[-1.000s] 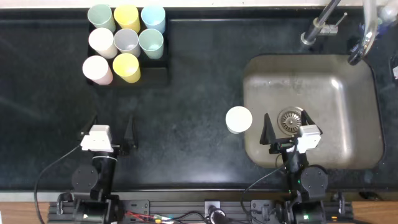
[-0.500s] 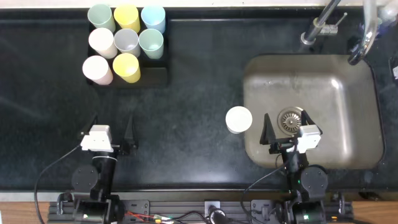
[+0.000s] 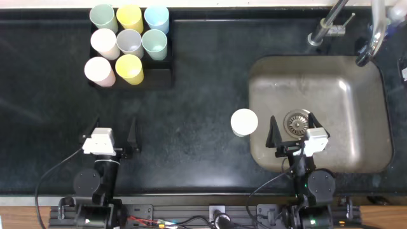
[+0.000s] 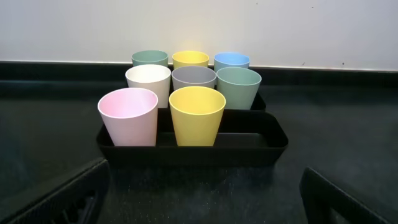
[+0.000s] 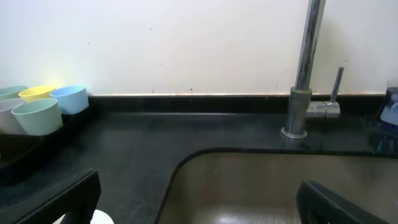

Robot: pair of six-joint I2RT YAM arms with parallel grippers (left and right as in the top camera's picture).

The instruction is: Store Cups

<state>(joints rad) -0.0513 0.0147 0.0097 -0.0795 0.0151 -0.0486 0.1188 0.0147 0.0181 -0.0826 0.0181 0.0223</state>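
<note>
At the counter [image 3: 191, 95] front, left fingers [image 4: 68, 196] spread, empty, right fingers [image 5: 56, 199] spread, empty, near white cup [image 3: 244, 121].

Eight pastel cups [image 3: 130, 43] stand upright in a black tray [image 3: 160, 79] near the tabletop's [image 3: 191, 133] back-left corner. A white cup [image 3: 244, 121] sits alone mid-tabletop, toward the front edge.

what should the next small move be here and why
Probably swing the right end effector sideways to the white round plastic cup on the dark countertop beside the steel sink, ready to grasp it. It stands open close by, and that cup is the only one outside the black plastic tray, which has one free corner slot.
</note>
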